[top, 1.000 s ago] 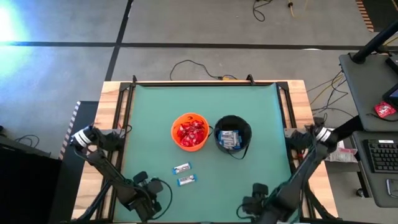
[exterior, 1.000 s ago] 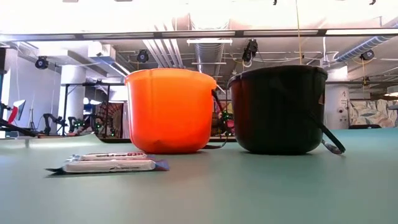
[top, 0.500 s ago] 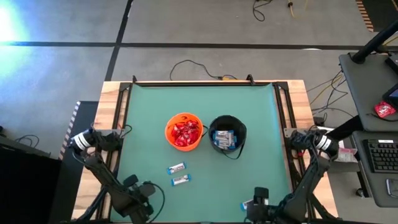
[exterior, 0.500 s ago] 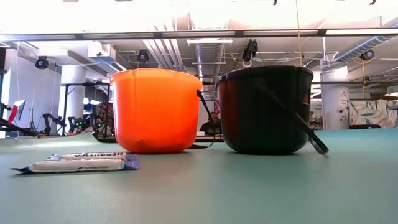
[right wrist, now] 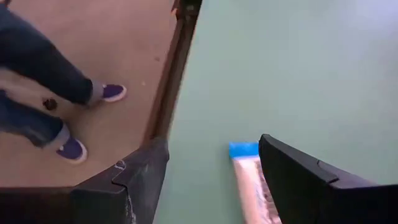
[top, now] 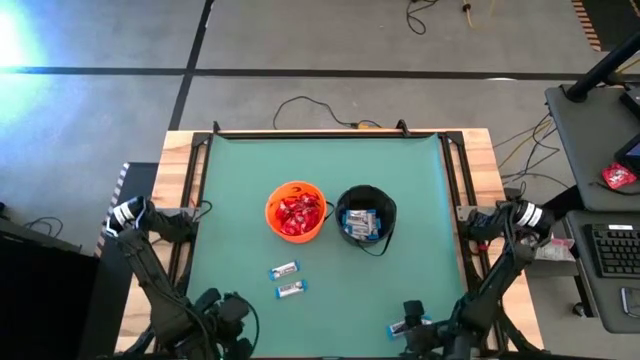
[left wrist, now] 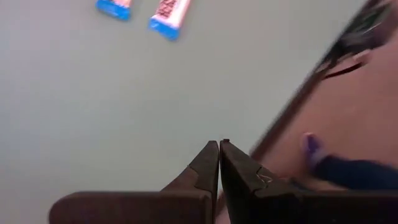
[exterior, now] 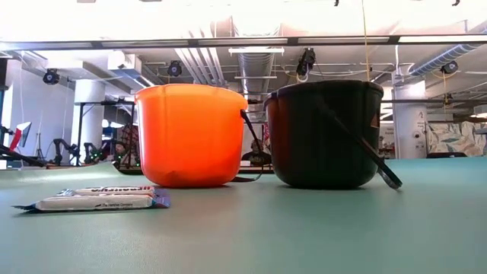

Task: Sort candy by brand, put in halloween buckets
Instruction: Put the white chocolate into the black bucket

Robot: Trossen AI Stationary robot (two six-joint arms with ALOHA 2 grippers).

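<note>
The orange bucket (top: 297, 210) (exterior: 190, 137) holds red packets (top: 298, 214). Beside it on the right stands the black bucket (top: 367, 218) (exterior: 323, 133), which holds white-and-blue bars (top: 362, 223). Two white-and-blue bars (top: 284, 270) (top: 291, 289) lie flat on the mat, nearer than the orange bucket, and show in the left wrist view (left wrist: 171, 11). A third bar (top: 400, 327) (right wrist: 252, 180) lies flat by the near edge between the open fingers of my right gripper (top: 412, 322) (right wrist: 214, 146); I cannot tell whether a finger touches it. My left gripper (top: 226, 314) (left wrist: 219, 149) is shut and empty at the near left.
The table's dark frame edge (right wrist: 168, 93) runs close beside my right gripper. A person's legs and purple shoes (right wrist: 74, 93) stand on the floor beyond it, and a purple shoe (left wrist: 311, 146) shows in the left wrist view. Bare green mat (top: 330, 160) lies beyond the buckets.
My left gripper has risen, and my right gripper has come down. Both buckets and the two loose bars stand a little farther toward the table's left edge than a second ago, all by about the same amount. The third bar has come into sight beside my right gripper.
</note>
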